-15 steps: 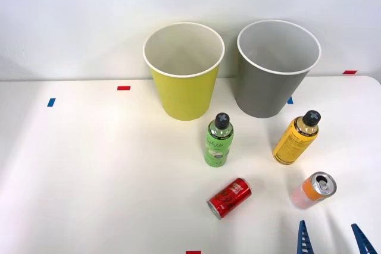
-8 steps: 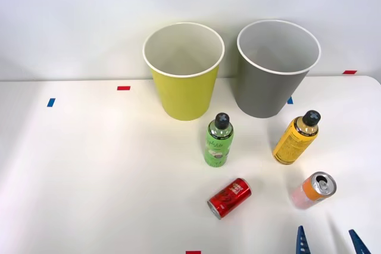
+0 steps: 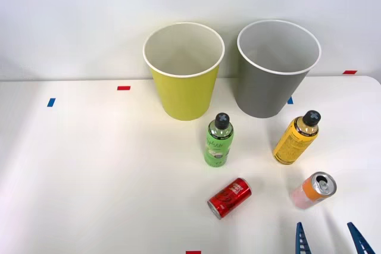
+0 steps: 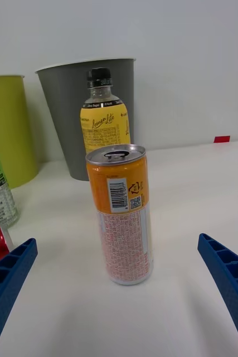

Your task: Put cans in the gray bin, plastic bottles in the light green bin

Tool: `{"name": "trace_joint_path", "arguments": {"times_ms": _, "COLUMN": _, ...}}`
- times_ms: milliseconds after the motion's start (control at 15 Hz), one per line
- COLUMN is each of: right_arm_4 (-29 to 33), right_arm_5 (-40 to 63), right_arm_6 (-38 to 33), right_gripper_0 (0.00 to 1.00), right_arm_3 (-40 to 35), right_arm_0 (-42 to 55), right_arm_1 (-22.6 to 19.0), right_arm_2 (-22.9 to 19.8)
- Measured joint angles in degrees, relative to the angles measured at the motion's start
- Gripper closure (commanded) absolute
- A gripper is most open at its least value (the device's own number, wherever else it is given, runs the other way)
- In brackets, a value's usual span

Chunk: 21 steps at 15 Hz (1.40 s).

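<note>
While upright: two bottles (image 3: 295, 138) (one can (image 3: 314, 190)).

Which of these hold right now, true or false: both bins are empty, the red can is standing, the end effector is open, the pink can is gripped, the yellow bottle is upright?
1. Both bins look empty. True: no item shows inside the gray bin or the green bin.
2. The red can is standing. False: it lies on its side on the table.
3. The end effector is open. True: its fingers are spread wide.
4. The pink can is gripped. False: it stands free, ahead of the open fingers, untouched.
5. The yellow bottle is upright. True: cap up, near the gray bin.
</note>
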Motion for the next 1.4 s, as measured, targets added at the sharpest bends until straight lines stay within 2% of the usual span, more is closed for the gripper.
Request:
{"name": "trace_joint_path", "arguments": {"times_ms": 667, "right_arm_4": -3.77, "right_arm_5": 5.07, "right_arm_6": 2.65, "right_gripper_0": 0.00, "right_arm_3": 0.07, "right_arm_0": -6.47, "right_arm_1": -1.20, "right_arm_2": 2.67}}
{"name": "trace_joint_path", "arguments": {"times_ms": 1400, "right_arm_4": -7.97, "right_arm_5": 11.11, "right_arm_6": 5.95, "right_gripper_0": 0.00, "right_arm_3": 0.09, "right_arm_0": -16.13, "right_arm_1": -2.40, "right_arm_2": 2.49}}
